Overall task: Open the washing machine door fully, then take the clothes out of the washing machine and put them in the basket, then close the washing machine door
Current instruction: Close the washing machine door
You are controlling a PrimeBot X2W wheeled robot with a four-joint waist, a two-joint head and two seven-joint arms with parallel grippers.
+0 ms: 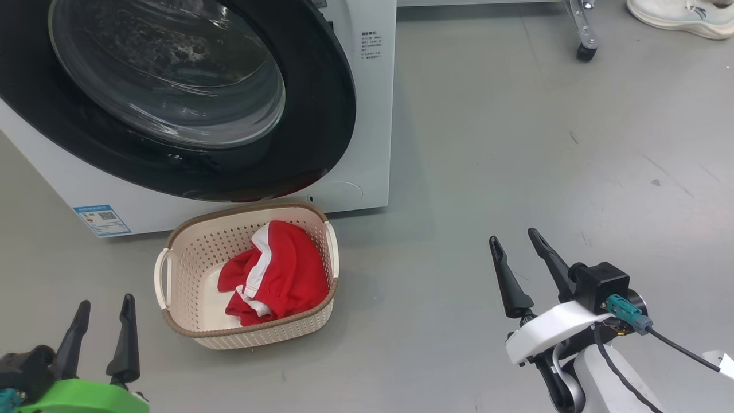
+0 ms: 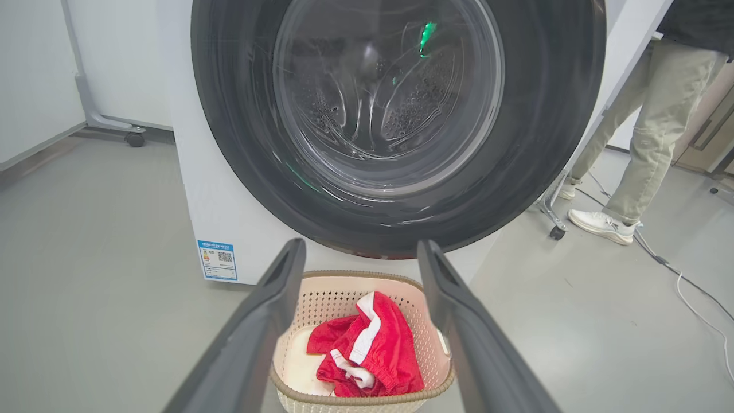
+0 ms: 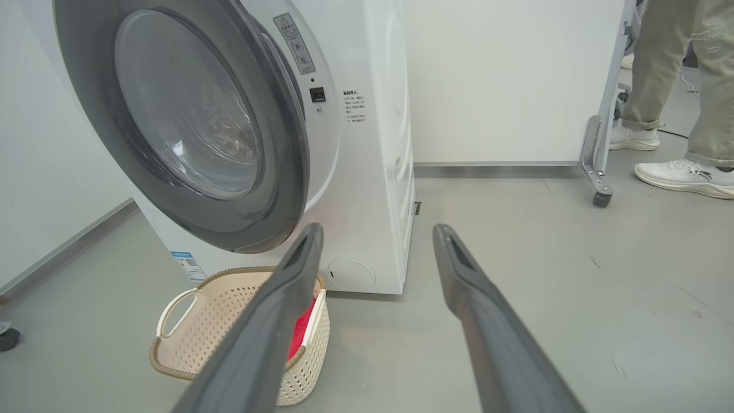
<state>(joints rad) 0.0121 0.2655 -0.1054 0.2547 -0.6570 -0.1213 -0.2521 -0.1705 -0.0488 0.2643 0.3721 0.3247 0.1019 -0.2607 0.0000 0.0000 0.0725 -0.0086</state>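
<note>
One white washing machine (image 1: 375,126) stands at the back, its black-rimmed door (image 1: 172,86) seemingly a little ajar, judging by the right wrist view. The basket (image 1: 189,252) sits on the floor just in front, holding the red clothes (image 1: 284,269). The left gripper (image 1: 106,301) and right gripper (image 1: 514,236) hover spread wide, grasping nothing

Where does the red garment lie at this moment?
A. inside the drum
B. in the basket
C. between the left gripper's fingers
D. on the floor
B: the red garment lies inside the cream basket, which stands before the washing machine.
</note>
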